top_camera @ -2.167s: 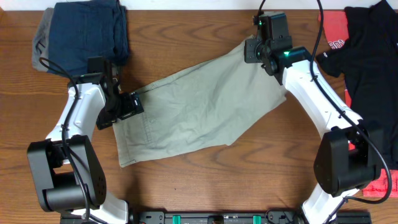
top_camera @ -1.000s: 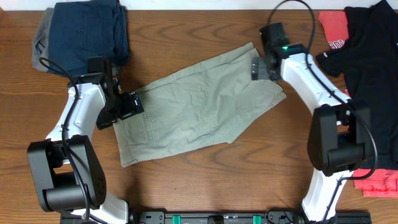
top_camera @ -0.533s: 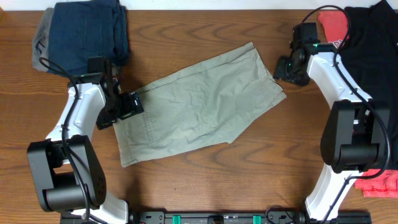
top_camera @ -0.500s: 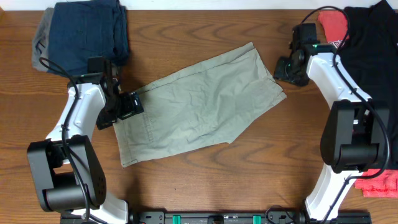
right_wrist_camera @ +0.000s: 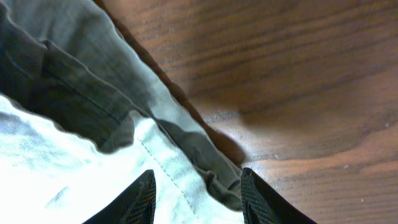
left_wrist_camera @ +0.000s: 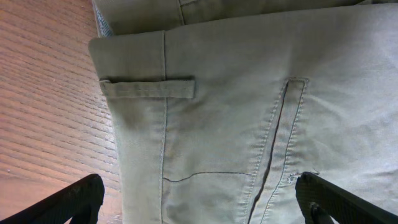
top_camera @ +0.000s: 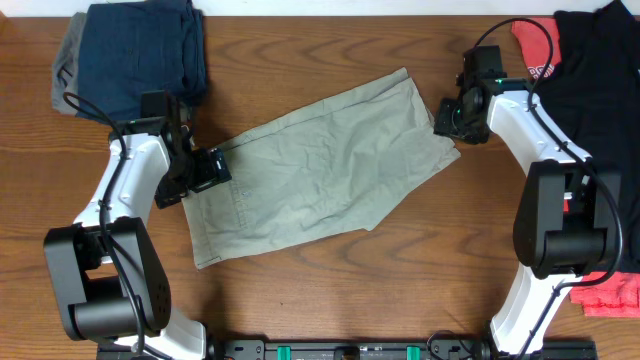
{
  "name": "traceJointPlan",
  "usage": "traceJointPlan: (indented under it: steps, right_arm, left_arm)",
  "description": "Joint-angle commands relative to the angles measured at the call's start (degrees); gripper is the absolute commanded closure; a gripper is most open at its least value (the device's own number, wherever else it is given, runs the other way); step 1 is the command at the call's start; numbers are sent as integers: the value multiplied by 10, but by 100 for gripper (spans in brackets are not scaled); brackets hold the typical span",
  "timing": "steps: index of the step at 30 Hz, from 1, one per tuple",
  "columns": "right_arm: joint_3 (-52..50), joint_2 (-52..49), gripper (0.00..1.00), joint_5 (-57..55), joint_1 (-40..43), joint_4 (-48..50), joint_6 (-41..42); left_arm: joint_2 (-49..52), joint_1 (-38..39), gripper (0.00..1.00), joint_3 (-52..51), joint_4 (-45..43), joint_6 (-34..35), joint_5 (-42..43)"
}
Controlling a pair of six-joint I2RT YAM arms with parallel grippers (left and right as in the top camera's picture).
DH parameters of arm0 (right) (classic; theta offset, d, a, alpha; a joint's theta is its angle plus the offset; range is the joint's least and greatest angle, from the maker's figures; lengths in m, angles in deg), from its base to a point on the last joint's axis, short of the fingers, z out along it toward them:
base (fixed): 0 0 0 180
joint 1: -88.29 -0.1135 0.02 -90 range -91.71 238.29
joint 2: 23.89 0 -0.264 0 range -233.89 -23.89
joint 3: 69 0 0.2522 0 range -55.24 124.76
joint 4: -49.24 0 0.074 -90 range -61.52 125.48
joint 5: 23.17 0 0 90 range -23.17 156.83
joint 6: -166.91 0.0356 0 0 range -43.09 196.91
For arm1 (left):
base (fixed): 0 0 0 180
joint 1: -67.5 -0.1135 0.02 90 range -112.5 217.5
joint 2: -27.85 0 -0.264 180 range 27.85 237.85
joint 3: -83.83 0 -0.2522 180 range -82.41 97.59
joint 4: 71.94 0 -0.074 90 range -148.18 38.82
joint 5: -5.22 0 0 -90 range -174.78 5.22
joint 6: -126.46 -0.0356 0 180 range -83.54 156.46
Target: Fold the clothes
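Note:
The clothes [top_camera: 320, 175], a pair of pale khaki shorts, lie spread flat on a slant across the middle of the table. My left gripper [top_camera: 205, 170] hovers over the waistband end, wide open. In the left wrist view the belt loop and pocket seam of the clothes [left_wrist_camera: 249, 93] lie under the left gripper [left_wrist_camera: 202, 205]. My right gripper [top_camera: 445, 120] is at the leg hem on the right. In the right wrist view the right gripper [right_wrist_camera: 196, 196] stands half open, straddling the rippled hem of the clothes [right_wrist_camera: 74, 124]. The cloth there lies unpinched.
A folded navy garment [top_camera: 140, 55] sits at the back left, close behind the left arm. A black shirt [top_camera: 595, 70] and a red printed shirt [top_camera: 535, 50] lie at the back right. More red cloth [top_camera: 615, 295] is at the right front. Bare wooden table [top_camera: 330, 290] lies in front.
My right gripper left the top of the shorts, swung right off the cloth while opening its jaws, then came back left onto the hem. The left arm and the shorts stayed put.

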Motion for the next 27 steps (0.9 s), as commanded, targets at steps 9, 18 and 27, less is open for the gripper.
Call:
traceJointPlan:
  steps: [9,18,27]
  right_arm:
    - [-5,-6,55,-2,-9,-40,-3]
    - [-12,-6,57,-2,-10,-54,-3]
    - [-24,-6,65,1,-11,-29,-3]
  left_arm:
    - [0,-1,0,-2,2,6,-1]
    - [0,-1,0,-2,2,6,-1]
    - [0,-1,0,-2,2,6,-1]
